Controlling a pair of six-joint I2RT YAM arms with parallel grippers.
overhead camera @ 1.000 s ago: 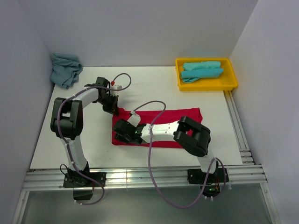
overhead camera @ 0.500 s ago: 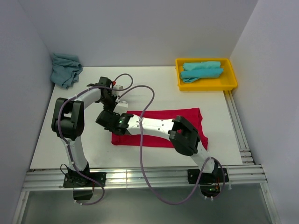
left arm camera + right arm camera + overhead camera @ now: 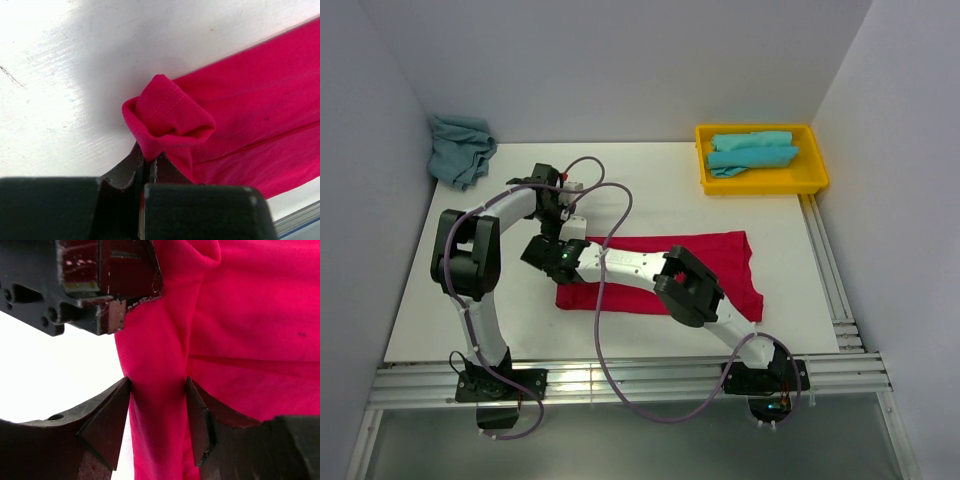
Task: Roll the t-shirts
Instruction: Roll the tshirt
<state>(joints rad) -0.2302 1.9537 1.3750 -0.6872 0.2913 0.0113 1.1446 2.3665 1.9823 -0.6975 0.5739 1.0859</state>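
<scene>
The bright red thin cloth t-shirt (image 3: 720, 262) lies as a long band across the middle of the white worktop (image 3: 650, 190). The left hand (image 3: 148, 159) pinches its curled left corner. The right hand (image 3: 156, 390), just beside, holds its part-open fingers around a cloth fold.

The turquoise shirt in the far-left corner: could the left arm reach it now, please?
Probably not yet: the left gripper is shut on the red t-shirt. Only bare table separates it from the turquoise shirt, so after releasing, likely yes.
</scene>
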